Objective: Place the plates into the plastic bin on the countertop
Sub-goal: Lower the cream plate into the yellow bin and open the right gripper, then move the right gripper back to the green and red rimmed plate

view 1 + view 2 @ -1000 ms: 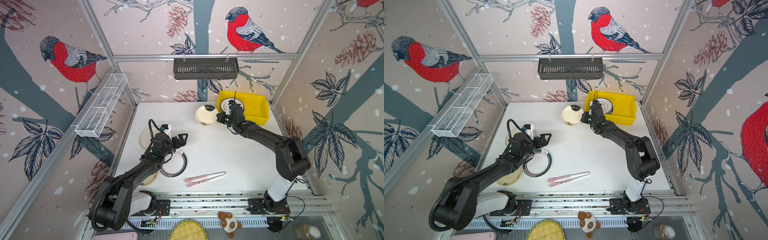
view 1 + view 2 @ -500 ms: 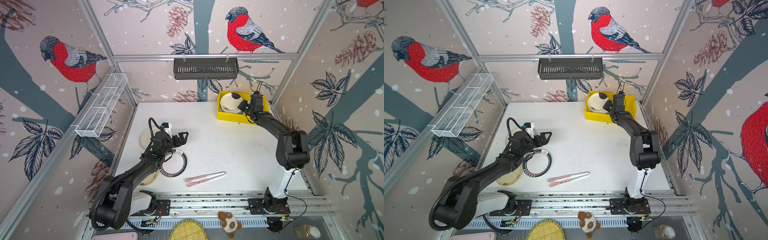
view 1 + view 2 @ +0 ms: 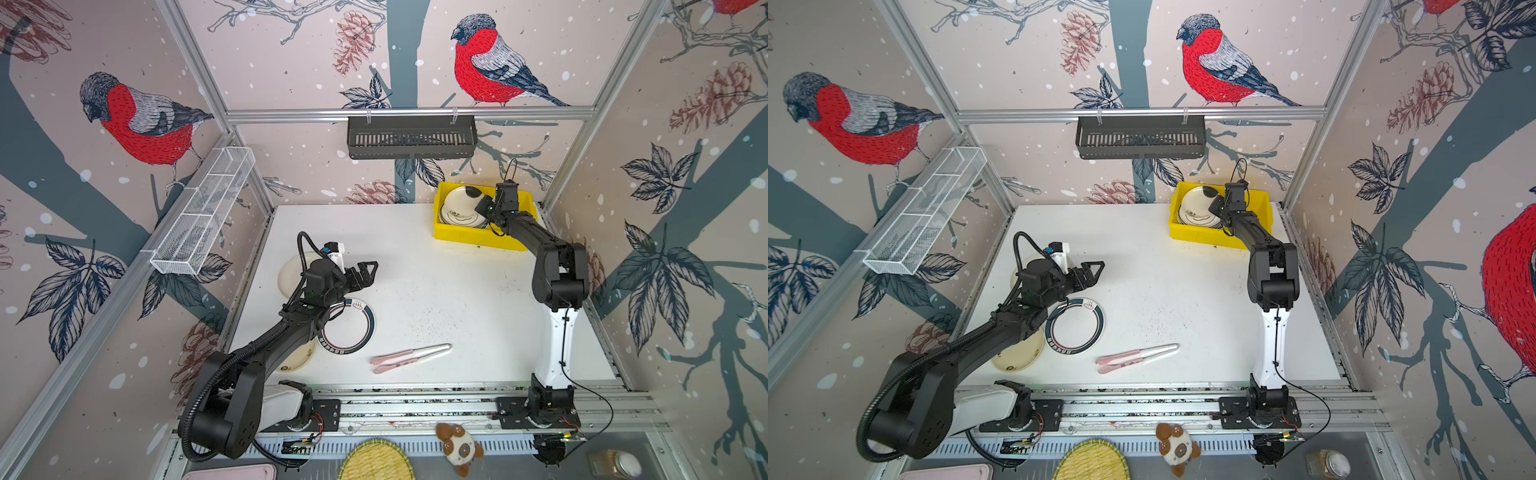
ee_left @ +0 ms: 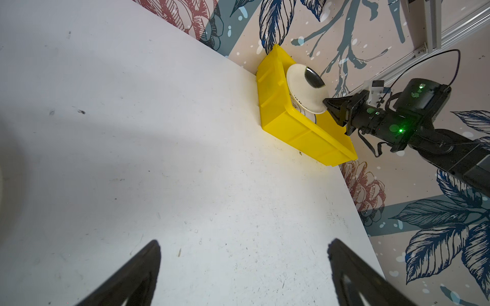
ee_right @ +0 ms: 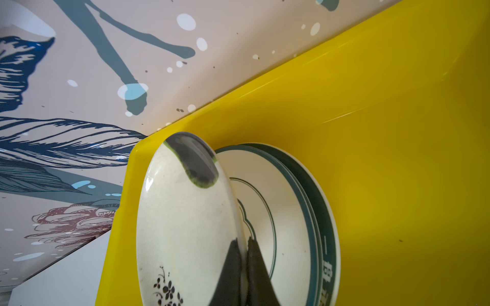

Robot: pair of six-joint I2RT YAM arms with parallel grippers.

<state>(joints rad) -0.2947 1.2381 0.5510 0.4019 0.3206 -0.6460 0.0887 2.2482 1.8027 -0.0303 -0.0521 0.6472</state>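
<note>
- We see the right end effector [image 5: 241, 242] clamped on the rim of a glossy cream plate [image 5: 185, 225] with a dark glaze patch.
- This round plate hangs tilted over stacked green-rimmed plates [image 5: 291, 225] inside the yellow plastic bin [image 3: 469, 241], at the back right of the counter [image 4: 185, 159].
- The left end effector [image 4: 244, 241] is spread wide and empty above the speckled white counter.
</note>
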